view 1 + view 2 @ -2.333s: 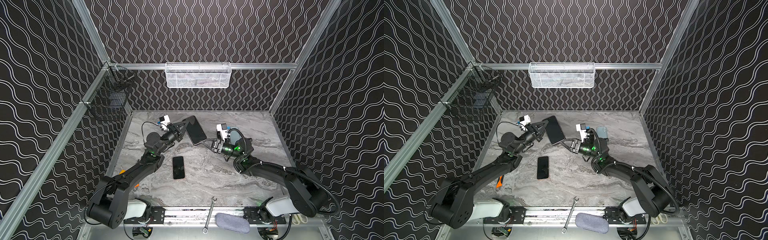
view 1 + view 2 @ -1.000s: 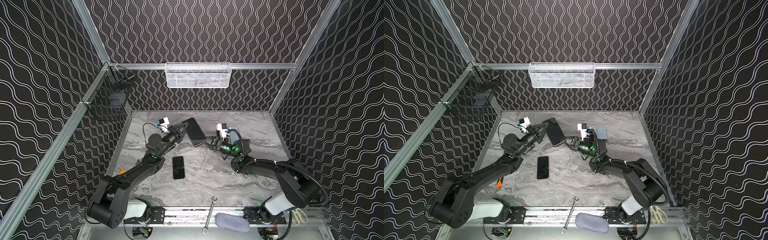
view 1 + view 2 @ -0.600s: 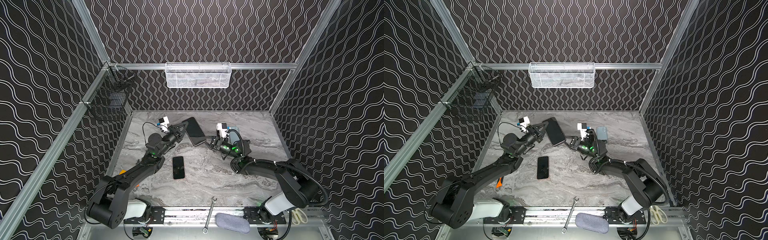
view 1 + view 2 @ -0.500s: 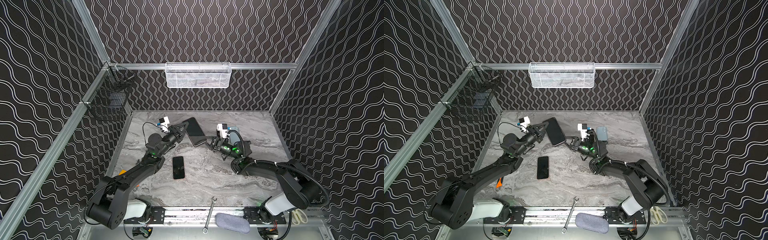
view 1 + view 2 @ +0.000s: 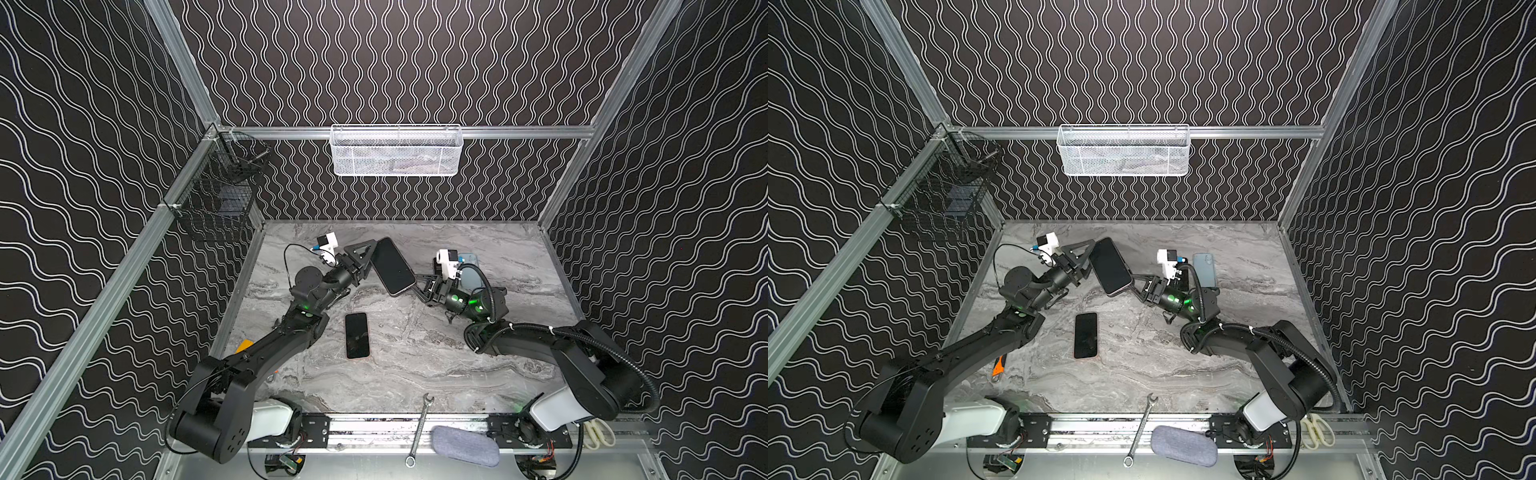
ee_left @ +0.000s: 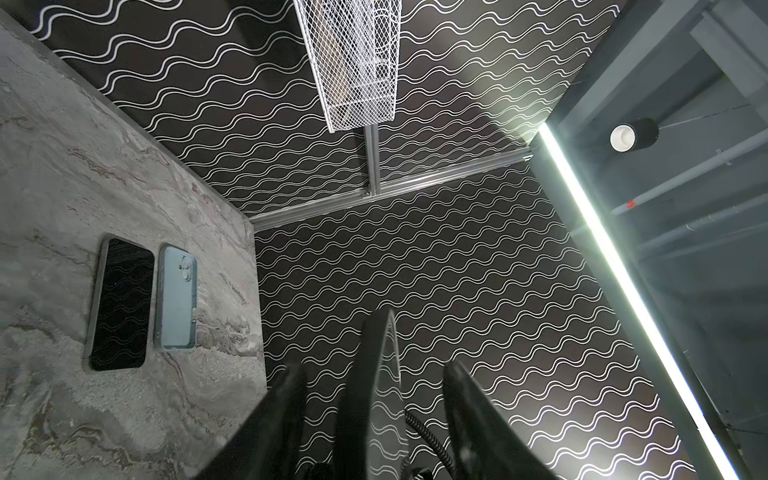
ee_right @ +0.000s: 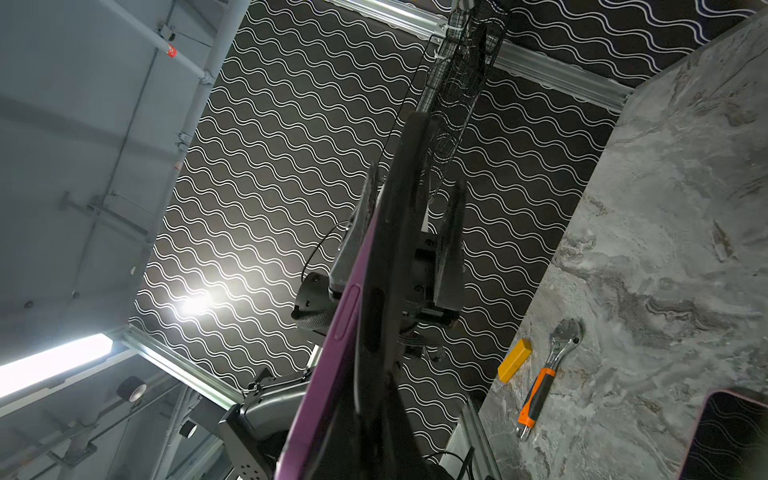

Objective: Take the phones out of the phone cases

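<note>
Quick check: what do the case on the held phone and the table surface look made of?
The purple case: likely soft silicone or rubbery plastic, matte; its edge shows no glare and a moulded button bump. The tabletop: grey marble-look with veining, low sheen; real stone or printed laminate, cannot tell.

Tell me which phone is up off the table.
The purple-cased phone, gripped in the air by the right gripper. The mid-table black phone, the light blue phone and the dark phone beside it lie flat.
</note>
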Action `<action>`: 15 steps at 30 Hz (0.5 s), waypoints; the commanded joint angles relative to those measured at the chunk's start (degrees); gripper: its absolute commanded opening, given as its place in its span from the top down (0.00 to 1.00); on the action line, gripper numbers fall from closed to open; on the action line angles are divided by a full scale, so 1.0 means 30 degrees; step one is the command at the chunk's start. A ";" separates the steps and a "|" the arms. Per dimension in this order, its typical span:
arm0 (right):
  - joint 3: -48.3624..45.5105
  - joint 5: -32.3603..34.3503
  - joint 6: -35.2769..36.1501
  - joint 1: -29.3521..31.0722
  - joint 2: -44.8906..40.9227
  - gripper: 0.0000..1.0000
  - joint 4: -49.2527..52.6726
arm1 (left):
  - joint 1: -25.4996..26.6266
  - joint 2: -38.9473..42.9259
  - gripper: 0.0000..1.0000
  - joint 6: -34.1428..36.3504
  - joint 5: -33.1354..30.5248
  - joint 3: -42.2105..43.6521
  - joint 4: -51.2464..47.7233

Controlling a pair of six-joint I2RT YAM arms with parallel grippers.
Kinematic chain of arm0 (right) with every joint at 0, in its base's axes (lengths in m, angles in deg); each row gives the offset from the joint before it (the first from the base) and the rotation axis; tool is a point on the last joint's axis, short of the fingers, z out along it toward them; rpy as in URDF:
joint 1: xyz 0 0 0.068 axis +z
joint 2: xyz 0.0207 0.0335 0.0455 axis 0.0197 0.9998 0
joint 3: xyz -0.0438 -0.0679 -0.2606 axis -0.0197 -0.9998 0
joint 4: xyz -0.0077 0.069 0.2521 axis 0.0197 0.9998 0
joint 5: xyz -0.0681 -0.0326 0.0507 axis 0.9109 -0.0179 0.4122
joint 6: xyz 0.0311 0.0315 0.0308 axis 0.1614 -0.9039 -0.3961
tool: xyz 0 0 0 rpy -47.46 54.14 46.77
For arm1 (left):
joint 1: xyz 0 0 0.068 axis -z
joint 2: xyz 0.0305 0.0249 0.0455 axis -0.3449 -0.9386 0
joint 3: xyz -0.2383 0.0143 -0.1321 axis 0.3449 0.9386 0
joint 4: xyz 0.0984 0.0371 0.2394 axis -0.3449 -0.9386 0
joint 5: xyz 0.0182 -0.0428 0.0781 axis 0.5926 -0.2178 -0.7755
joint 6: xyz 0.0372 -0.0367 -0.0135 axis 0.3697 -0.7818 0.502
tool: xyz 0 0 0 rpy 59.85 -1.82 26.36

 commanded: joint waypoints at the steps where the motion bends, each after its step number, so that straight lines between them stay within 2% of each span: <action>1: -0.0016 0.0402 -0.0573 0.0017 0.0122 0.96 -0.2604 | 0.0033 0.0142 0.39 0.0359 0.0085 -0.0001 0.0076; 6: 0.0180 0.0664 -0.0001 0.0024 -0.0105 0.96 -0.1844 | 0.0042 0.0564 0.28 0.0771 -0.0119 0.0044 -0.0848; 11: 0.0423 0.0779 0.0261 0.0017 -0.0258 0.96 -0.1414 | 0.0068 0.0945 0.25 0.0939 -0.0261 0.0053 -0.1692; 15: 0.0279 0.1147 0.0190 0.0015 -0.0188 0.96 -0.1762 | 0.0072 0.1353 0.19 0.0856 -0.0327 0.0049 -0.2470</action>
